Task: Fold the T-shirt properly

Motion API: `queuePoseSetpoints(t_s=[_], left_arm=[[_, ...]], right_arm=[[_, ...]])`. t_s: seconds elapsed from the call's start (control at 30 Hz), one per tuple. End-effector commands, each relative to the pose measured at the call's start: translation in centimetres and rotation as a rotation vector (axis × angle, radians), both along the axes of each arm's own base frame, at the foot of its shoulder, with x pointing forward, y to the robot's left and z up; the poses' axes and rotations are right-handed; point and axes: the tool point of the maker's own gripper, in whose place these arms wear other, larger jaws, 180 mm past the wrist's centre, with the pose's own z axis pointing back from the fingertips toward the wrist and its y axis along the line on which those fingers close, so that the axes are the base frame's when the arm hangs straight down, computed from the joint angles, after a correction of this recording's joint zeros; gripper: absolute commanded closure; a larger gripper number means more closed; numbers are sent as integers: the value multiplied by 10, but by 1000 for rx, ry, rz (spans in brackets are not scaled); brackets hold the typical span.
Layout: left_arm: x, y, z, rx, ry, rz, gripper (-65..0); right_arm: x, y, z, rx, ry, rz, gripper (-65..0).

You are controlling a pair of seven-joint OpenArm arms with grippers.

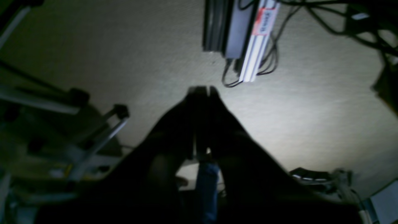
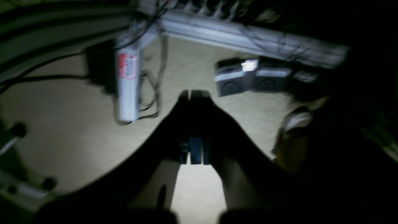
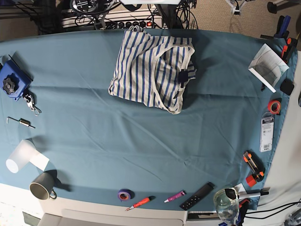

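Hands both clenched: my left hand [image 1: 199, 93] and my right hand [image 2: 195, 95] hang pointed downward in the wrist views, with nothing between their fingertips. Seen from the base, the striped T-shirt [image 3: 136, 66] lies on my teal desk [image 3: 108, 150], in the upper middle of the frame, partly folded over itself. I see a purple tape roll [image 3: 124, 195] at the bottom, left of an orange-red screwdriver [image 3: 139, 203].

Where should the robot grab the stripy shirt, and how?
I'd pinch the T-shirt by its loose bottom-left corner in the base view, coming in low from that view's left. That corner lies flat and sticks out to a point, while the right side looks bunched and folded over.
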Motion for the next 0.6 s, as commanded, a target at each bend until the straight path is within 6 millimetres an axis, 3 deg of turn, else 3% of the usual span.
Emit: queuePoseSetpoints(t_s=[0.0,0.57], left_arm=[[-5,4,-1,0,16,-7,0],[5,-2,-2,-31,2,-12,0]], right_arm=[[4,-5,-1,-16,-18,9,0],[20,-10,-8,-60,-35,35,0]])
